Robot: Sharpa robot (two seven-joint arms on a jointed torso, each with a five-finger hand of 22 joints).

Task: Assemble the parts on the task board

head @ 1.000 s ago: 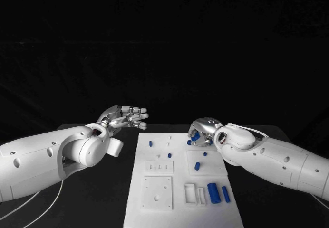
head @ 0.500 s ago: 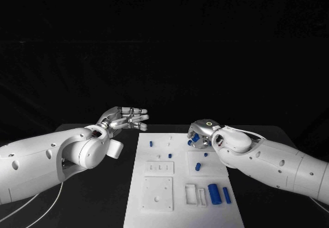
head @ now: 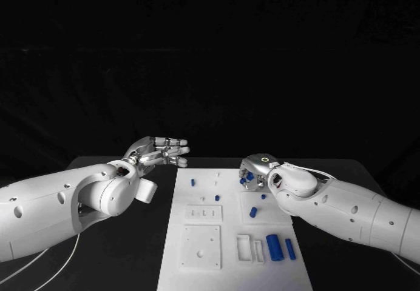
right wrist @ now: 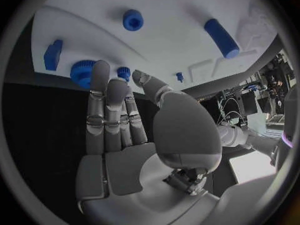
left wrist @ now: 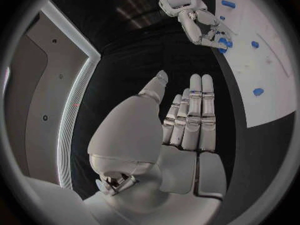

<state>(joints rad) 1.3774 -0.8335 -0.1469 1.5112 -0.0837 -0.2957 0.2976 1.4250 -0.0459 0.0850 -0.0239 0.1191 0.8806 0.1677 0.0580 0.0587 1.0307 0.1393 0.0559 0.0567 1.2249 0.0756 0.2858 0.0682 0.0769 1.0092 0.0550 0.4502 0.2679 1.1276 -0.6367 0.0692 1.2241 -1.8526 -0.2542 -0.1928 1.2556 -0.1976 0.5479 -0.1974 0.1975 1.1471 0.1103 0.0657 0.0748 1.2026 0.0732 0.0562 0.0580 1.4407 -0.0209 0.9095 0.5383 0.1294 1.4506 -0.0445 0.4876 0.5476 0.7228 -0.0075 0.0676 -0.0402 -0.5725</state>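
White task board point(head: 229, 267) lying lengthwise at the middle of the black table point(head: 131, 254), between the two white arms. The left hand point(head: 162, 151) is raised beside the board's far left corner, off the board; in the left wrist view its fingers point(left wrist: 195, 110) lie straight and side by side, the thumb apart from them, with nothing in the palm. The right hand point(head: 257, 167) is low over the board's far right edge; in the right wrist view its fingers point(right wrist: 106, 110) are curled toward the thumb, their tips reaching toward a round blue part point(right wrist: 82, 72) at the board's rim, but whether they touch it cannot be told, and no part is seen enclosed in the hand. Beside that round part the same view shows a blue block point(right wrist: 52, 54) at the rim, a small blue peg point(right wrist: 123, 73) just past the fingertips, a blue knob point(right wrist: 132, 19) standing farther in on the board, and a blue cylinder point(right wrist: 221, 37) standing upright. In the head view, small blue pieces point(head: 214, 179) stand in the far half of the board, one blue piece point(head: 252, 212) stands near the middle right, and two longer blue cylinders point(head: 274, 247) lie side by side at the near right, next to a white rectangular frame point(head: 243, 248). One white square plate and one smaller oblong plate occupy the left half of the board.
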